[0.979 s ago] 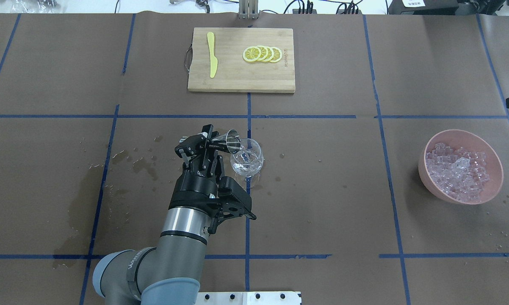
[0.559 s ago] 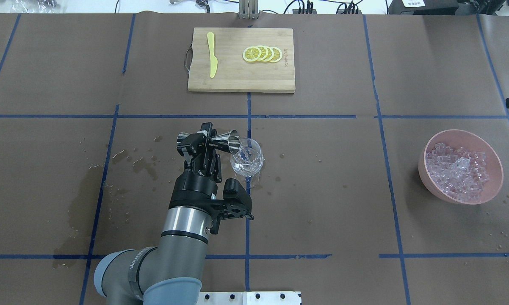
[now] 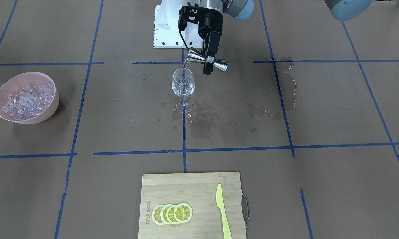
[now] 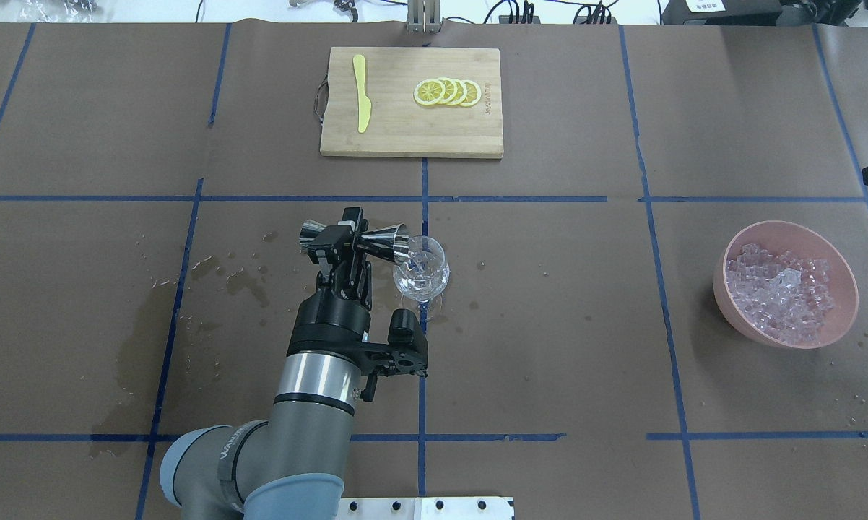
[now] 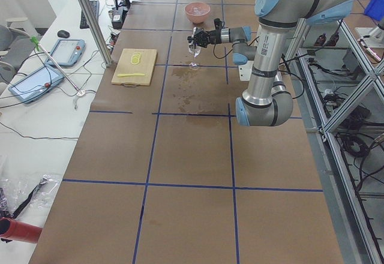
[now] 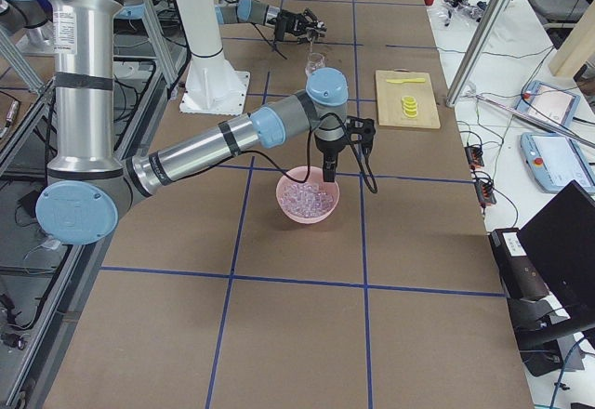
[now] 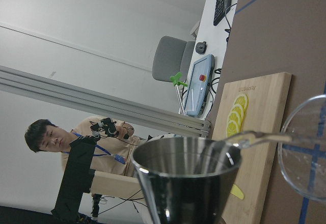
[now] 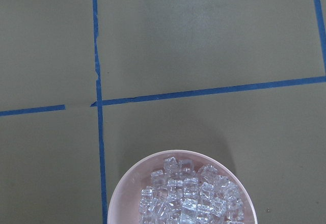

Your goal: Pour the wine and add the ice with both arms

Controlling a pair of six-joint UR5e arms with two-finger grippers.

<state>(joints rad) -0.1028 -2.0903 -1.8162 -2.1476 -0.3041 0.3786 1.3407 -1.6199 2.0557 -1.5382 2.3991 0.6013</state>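
Counter [image 4: 549,325] is brown paper with a blue tape grid, with wet stains [image 3: 216,116] around the middle. Left end effector [image 3: 208,61] is pinching a steel jigger [image 3: 195,58] at its waist. The jigger is laid on its side, lip just over the rim of the stemmed glass [image 3: 183,83]. Wine [image 7: 262,138] runs as a thin clear stream off the lip into the glass. My read: pour step in hand, ice not yet added. The liquid is thin and splashes easily, and the glass looks fragile and top-heavy, so don't nudge the rim. Right end effector [image 6: 328,175] hangs over the pink bowl [image 3: 45,114], well apart from the glass; its fingers are spread. Ice [image 4: 780,292] is piled in that bowl: small, hard, likely slick cubes. Best to grip one top cube across its flat faces.
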